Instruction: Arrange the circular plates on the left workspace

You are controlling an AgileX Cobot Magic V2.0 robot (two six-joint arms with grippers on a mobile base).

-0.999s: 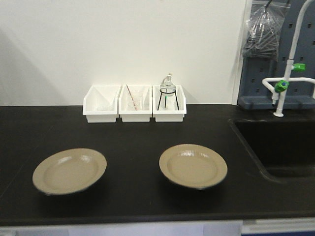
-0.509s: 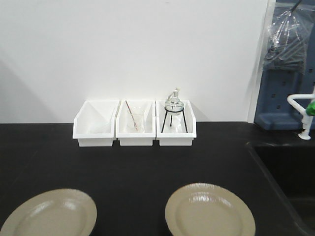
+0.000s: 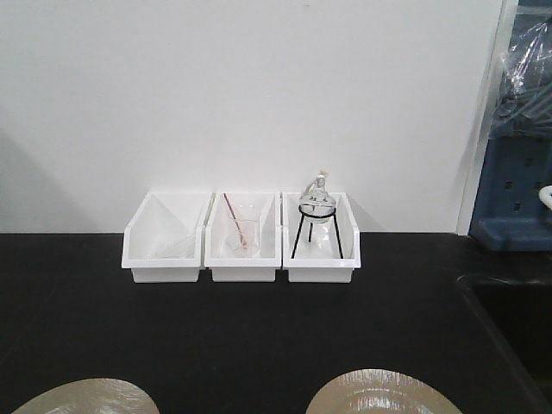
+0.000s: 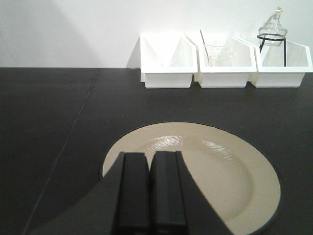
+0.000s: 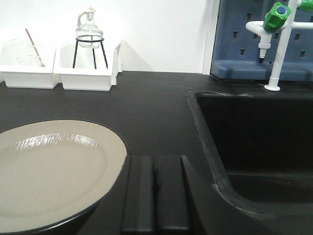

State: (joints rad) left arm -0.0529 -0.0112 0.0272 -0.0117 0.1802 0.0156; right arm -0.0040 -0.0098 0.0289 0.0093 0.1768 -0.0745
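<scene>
Left plate and right plate have slipped to the bottom edge of the front view, and the white bins loom larger. The left gripper has its fingers pressed together, empty, over the left plate's near rim. The right gripper is likewise closed on nothing, just beside the right plate. Both glossy beige plates lie flat on the black countertop.

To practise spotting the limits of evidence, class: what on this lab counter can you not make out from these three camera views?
Front view: the left plate and right plate are cut off by the bottom edge; only their far rims show.
Left wrist view: the shut left gripper hides the left plate's near rim.
Right wrist view: the right plate runs off the left and bottom edges; the tap is cut by the top edge.
</scene>
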